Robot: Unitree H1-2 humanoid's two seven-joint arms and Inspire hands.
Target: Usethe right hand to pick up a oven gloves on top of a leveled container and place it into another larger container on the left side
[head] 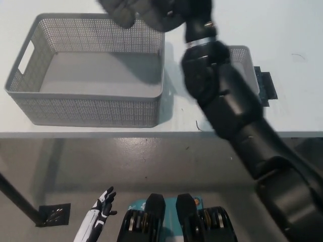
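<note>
My black right hand [179, 11] is shut on the dark grey oven glove [132, 12], which hangs at the picture's top above the far right corner of the large grey mesh container [91, 108]. The large container is empty. My black right arm [237, 116] stretches across the small grey mesh container [243, 63] and hides most of it. My white left hand [102, 207] rests low at the lower left, below the table, fingers apart and holding nothing.
The white table's front edge [151, 134] runs across the middle of the picture, with grey floor below it. A dark flat plate [266, 85] lies under the small container. A black table leg and foot [50, 214] stand at the lower left.
</note>
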